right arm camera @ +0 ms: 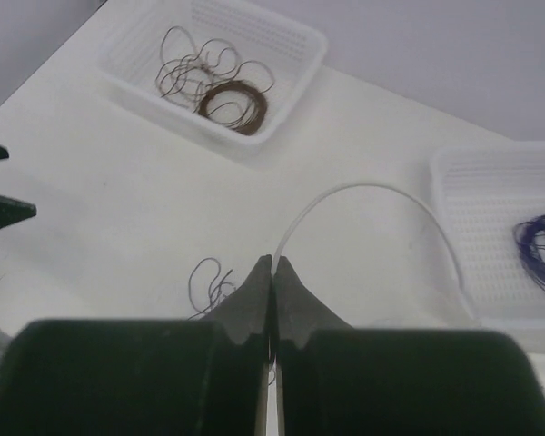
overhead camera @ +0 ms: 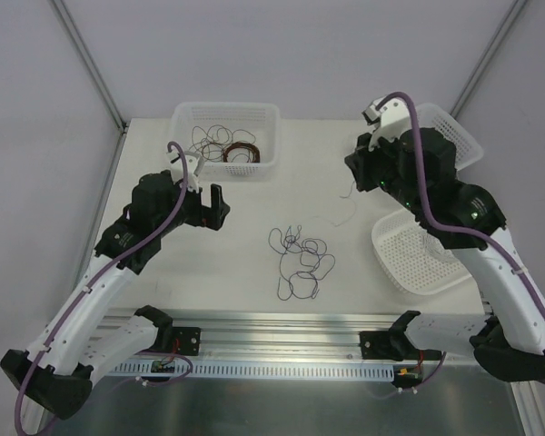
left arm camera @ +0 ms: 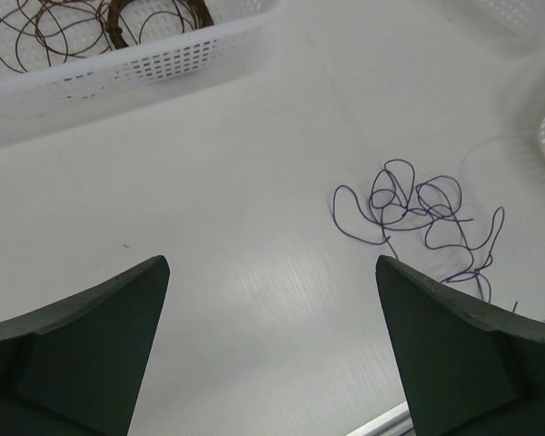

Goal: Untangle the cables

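Observation:
The cables lie as a loose clump of thin dark and purple wire on the white table, in the middle near the front. They also show in the left wrist view, ahead and to the right of the fingers. My left gripper is open and empty above bare table, left of the clump. My right gripper is raised at the right rear, jaws shut on a thin whitish wire that arcs away to the right. Part of this wire hangs below the gripper.
A white basket at the back left holds a red-brown coil and loose dark wire. A tilted white basket at the back right holds a purple coil. Another white basket sits at the front right.

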`<state>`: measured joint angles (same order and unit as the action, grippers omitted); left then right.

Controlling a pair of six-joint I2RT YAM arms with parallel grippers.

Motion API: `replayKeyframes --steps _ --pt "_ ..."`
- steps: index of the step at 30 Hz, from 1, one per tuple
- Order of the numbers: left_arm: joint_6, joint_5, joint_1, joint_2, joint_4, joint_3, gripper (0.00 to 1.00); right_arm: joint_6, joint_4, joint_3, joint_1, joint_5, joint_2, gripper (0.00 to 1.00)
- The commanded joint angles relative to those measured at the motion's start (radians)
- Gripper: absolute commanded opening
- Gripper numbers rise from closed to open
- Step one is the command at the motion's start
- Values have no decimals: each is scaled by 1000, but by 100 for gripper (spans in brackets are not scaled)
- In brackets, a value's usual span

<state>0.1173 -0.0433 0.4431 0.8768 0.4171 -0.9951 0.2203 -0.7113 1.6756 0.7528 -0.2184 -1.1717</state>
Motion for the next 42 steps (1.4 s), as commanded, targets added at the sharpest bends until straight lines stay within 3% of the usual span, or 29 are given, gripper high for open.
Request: replayKeyframes --steps 1,7,9,14,19,25,33,42 --pt "-64 9 -6 -1 -96 76 99 14 -65 87 -46 -114 66 1" --pt "-85 37 -6 25 -138 171 99 45 -79 180 -95 -168 119 1" --pt "-87 39 -7 31 -138 179 99 73 -65 173 -102 -256 136 1" --pt "-91 106 -6 50 -138 196 99 129 -2 58 -179 -398 204 1" --pt "-87 149 -6 59 -133 202 99 105 76 -120 -306 -397 259 1" --pt "-80 198 -6 62 -132 214 99 10 136 -316 -518 -319 316 1" --pt "-85 224 -6 62 -129 214 99 -100 187 -525 -679 -224 349 1" --pt "-93 230 -6 64 -126 216 99 -320 282 -790 -954 124 273 1"
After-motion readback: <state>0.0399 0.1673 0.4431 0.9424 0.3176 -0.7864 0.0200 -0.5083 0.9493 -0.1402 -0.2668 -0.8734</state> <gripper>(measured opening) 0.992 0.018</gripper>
